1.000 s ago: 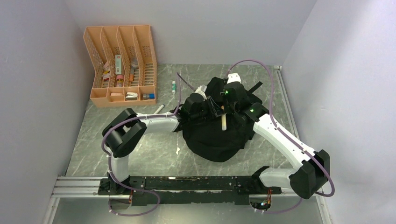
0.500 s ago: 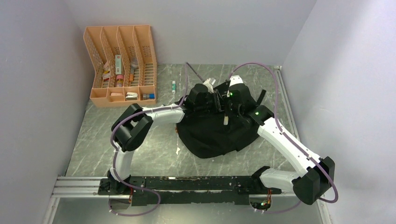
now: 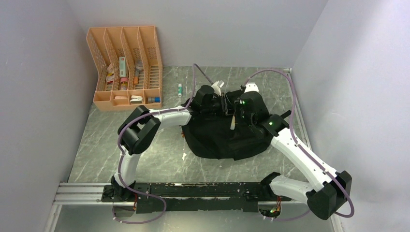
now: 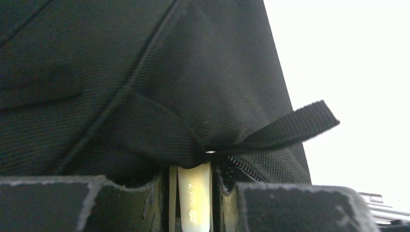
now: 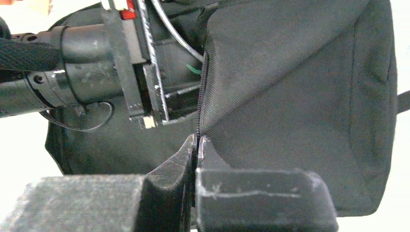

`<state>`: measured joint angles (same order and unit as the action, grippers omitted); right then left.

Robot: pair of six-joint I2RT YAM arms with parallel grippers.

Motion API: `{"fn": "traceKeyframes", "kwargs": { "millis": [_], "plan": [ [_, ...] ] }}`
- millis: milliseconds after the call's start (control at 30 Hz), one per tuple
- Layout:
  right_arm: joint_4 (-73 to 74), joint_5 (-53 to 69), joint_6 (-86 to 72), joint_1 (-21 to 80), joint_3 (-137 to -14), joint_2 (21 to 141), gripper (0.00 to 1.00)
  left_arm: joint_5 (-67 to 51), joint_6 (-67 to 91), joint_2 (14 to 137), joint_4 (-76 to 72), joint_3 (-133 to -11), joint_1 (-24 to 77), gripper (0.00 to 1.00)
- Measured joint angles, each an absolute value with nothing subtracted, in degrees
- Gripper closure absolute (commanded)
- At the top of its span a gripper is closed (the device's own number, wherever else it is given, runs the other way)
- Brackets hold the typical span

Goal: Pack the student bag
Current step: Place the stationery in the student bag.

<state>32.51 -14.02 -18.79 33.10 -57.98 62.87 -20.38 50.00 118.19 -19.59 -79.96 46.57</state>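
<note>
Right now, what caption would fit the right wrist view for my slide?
Right gripper, jaws shut, pinches the student bag at its zipper edge.

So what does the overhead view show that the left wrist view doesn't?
Only the overhead view shows the orange organiser and the marble table around the backpack. The left wrist view shows a cream strip between the left claw's fingers, under bunched fabric. Both show the black backpack.
</note>
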Motion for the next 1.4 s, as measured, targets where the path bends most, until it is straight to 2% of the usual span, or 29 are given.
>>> {"fn": "traceKeyframes", "kwargs": {
  "millis": [267, 467, 733, 900, 1100, 1267, 1400],
  "plan": [
    [28.6, -14.9, -25.6, 33.2, -50.6, 58.8, 1.0, -20.6, 62.0, 118.1, -29.8, -74.2, 45.8, 0.95],
    [26.4, -14.9, -29.3, 33.2, -48.5, 57.6, 1.0, -15.4, 65.7, 117.1, -33.0, -72.1, 47.4, 0.93],
    [26.4, -15.2, -30.3, 33.2, -48.5, 57.6, 1.0, -10.7, 65.6, 117.2, -33.5, -72.1, 49.6, 0.6],
    [26.4, -15.9, -30.7, 33.2, -48.5, 57.1, 1.0, -10.0, 63.5, 116.9, -33.0, -71.8, 50.0, 0.43],
    [26.5, -16.1, -30.7, 33.2, -48.5, 57.1, 1.0, -9.5, 57.7, 112.9, -26.2, -70.6, 49.9, 0.43],
    [26.7, -16.3, -30.4, 33.0, -48.5, 57.1, 1.0, -9.1, 52.1, 106.3, -20.8, -68.7, 49.2, 0.53],
    [27.2, -16.5, -29.7, 32.8, -48.5, 57.1, 1.0, -7.6, 47.3, 100.4, -16.5, -66.3, 48.8, 0.53]
  ]
}}
